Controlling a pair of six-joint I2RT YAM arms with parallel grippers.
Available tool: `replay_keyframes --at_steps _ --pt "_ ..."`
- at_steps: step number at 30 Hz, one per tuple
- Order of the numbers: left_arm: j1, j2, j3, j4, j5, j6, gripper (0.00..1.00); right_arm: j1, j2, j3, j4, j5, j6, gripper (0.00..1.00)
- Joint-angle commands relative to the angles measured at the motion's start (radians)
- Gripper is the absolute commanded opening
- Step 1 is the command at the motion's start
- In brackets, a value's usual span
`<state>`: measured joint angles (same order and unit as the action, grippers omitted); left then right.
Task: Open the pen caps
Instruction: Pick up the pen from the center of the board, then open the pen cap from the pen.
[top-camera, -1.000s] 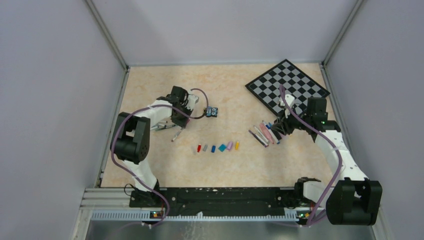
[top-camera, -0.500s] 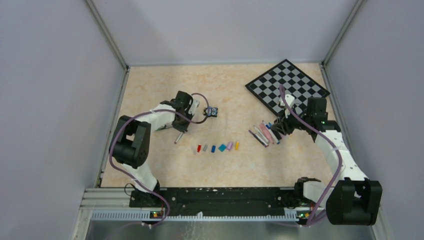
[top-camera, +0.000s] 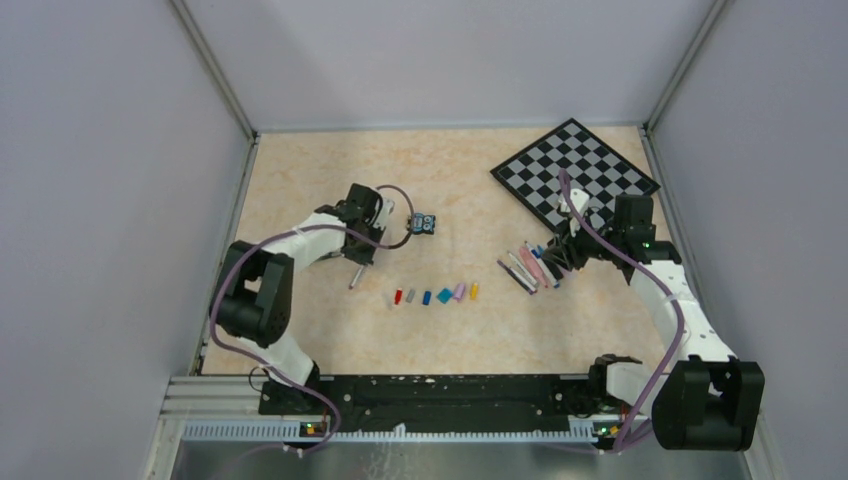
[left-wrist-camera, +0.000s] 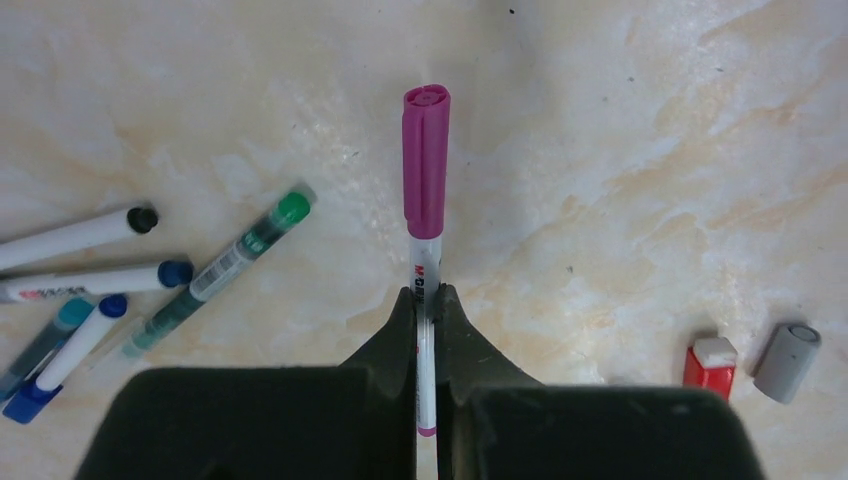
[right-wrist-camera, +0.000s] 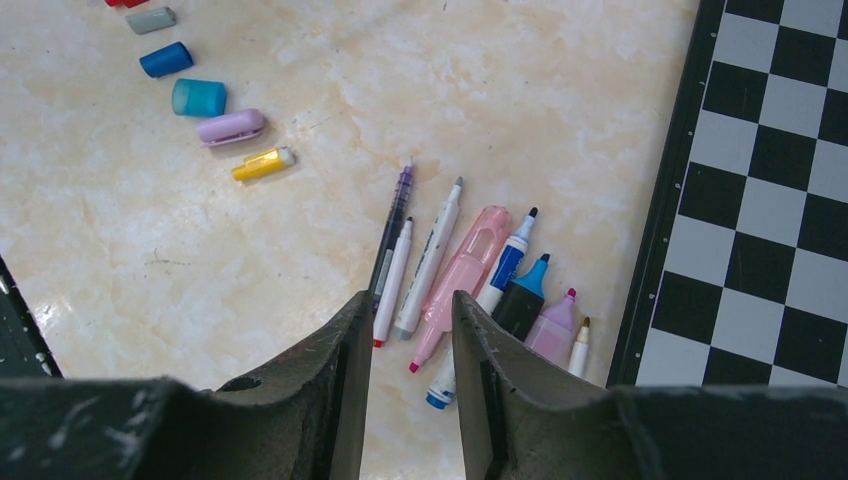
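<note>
While the left gripper (left-wrist-camera: 425, 300) is clamped tight on the white barrel of a pen (left-wrist-camera: 423, 275), its magenta cap (left-wrist-camera: 426, 165) sits on the far end, pointing away from the wrist. Whether the pen is lifted off the table (top-camera: 300, 170) I cannot tell. Beside it on the left lie five more capped pens (left-wrist-camera: 100, 275), slim white and clear tubes fanned loosely, near the fingers but not touching them. A red cap (left-wrist-camera: 710, 362) and a grey cap (left-wrist-camera: 787, 348) lie to the right, apart from the grip.

The loose caps (top-camera: 435, 295) make a short row between the two arms, well apart from both; they are stubby, glossy plastic cylinders. A toy block (top-camera: 424, 223) sits just beyond the left wrist.

The right gripper (right-wrist-camera: 410, 300) hangs with its jaws partly parted and nothing between them, above the uncapped pens (right-wrist-camera: 470, 270), which lie side by side, tips bare. Their outermost one lies just beside the black border of the chessboard (right-wrist-camera: 780, 150), a flat, matte square set cornerwise.

The tabletop is smooth, beige and marbled. Grey walls (top-camera: 120, 200) close three sides; the left elbow stands near the left one.
</note>
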<state>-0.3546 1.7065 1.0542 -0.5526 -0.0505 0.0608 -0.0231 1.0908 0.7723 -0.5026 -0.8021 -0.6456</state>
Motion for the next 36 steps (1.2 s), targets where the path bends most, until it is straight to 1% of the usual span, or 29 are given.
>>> replay_keyframes --at_steps 1,4,6,7,10,11,12,13,15,16,19,21,27,32,33,36 --pt "-0.012 -0.233 -0.059 0.093 0.021 -0.058 0.00 -0.006 -0.030 0.006 0.008 -0.082 -0.017 0.34" --pt "-0.012 -0.368 -0.120 0.181 0.168 -0.111 0.00 -0.006 -0.039 0.001 0.003 -0.136 -0.022 0.35" --pt "-0.011 -0.454 -0.173 0.257 0.293 -0.152 0.00 -0.006 -0.048 -0.003 0.002 -0.179 -0.022 0.38" --pt "-0.012 -0.497 -0.208 0.306 0.359 -0.193 0.00 -0.006 -0.053 -0.007 0.004 -0.205 -0.020 0.41" --pt "-0.026 -0.612 -0.349 0.546 0.550 -0.364 0.00 -0.006 -0.068 -0.028 0.018 -0.317 0.001 0.54" --pt "-0.042 -0.642 -0.417 0.647 0.589 -0.432 0.00 -0.006 -0.069 -0.044 0.030 -0.387 0.018 0.58" --pt "-0.069 -0.671 -0.464 0.738 0.601 -0.493 0.00 -0.006 -0.067 -0.066 0.038 -0.449 0.020 0.60" --pt "-0.106 -0.694 -0.508 0.824 0.587 -0.543 0.00 -0.005 -0.067 -0.084 0.042 -0.500 0.020 0.61" --pt "-0.212 -0.730 -0.577 0.999 0.487 -0.603 0.00 -0.005 -0.071 -0.109 0.088 -0.581 0.064 0.64" --pt "-0.267 -0.734 -0.608 1.084 0.438 -0.630 0.00 -0.006 -0.070 -0.130 0.142 -0.608 0.121 0.64" --pt "-0.399 -0.700 -0.675 1.328 0.311 -0.692 0.00 0.001 -0.063 -0.193 0.396 -0.652 0.388 0.64" --pt "-0.462 -0.656 -0.682 1.427 0.230 -0.703 0.00 0.015 -0.056 -0.217 0.519 -0.641 0.513 0.64" --pt "-0.572 -0.499 -0.645 1.603 0.032 -0.734 0.00 0.094 -0.009 -0.227 0.613 -0.580 0.632 0.62" --pt "-0.649 -0.389 -0.576 1.649 -0.113 -0.752 0.00 0.158 0.025 -0.262 0.813 -0.537 0.885 0.62" --pt "-0.660 -0.370 -0.564 1.660 -0.133 -0.753 0.00 0.169 0.030 -0.264 0.828 -0.524 0.919 0.62" --pt "-0.688 -0.315 -0.532 1.685 -0.175 -0.765 0.00 0.204 0.038 -0.262 0.829 -0.489 0.936 0.62"
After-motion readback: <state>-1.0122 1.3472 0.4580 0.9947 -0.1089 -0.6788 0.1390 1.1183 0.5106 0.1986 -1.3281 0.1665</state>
